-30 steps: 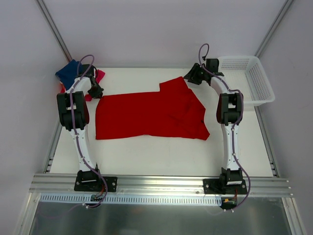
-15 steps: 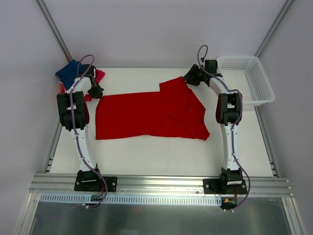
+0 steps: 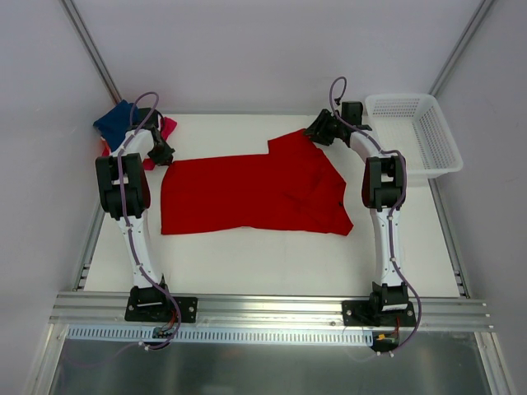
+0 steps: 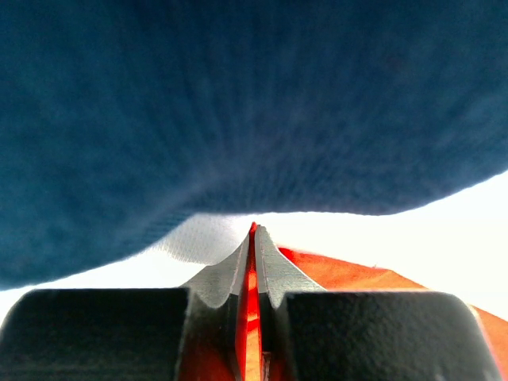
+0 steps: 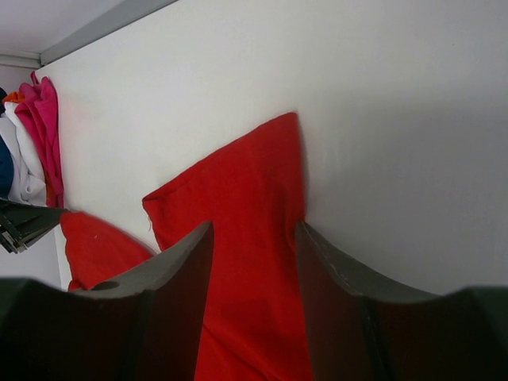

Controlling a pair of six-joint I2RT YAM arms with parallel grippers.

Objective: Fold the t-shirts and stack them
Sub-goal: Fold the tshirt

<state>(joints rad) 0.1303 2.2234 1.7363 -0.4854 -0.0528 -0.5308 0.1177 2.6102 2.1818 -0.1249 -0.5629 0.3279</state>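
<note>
White desk: red t-shirt spread centre; folded stack at 10 o'clock. Right jaws, parted, edged closer over sleeve at 1 o'clock; left jaws closed by stack. Sleeve fold likely next.

red shirt matt cloth; basket plastic mesh

The white table has a bright red t-shirt lying spread across its middle, one sleeve pointing toward one o'clock. Off at ten o'clock, in the far corner, is a small pile of folded shirts: a navy tee uppermost, a magenta tee showing beside it. A white mesh basket sits at two o'clock.
</note>
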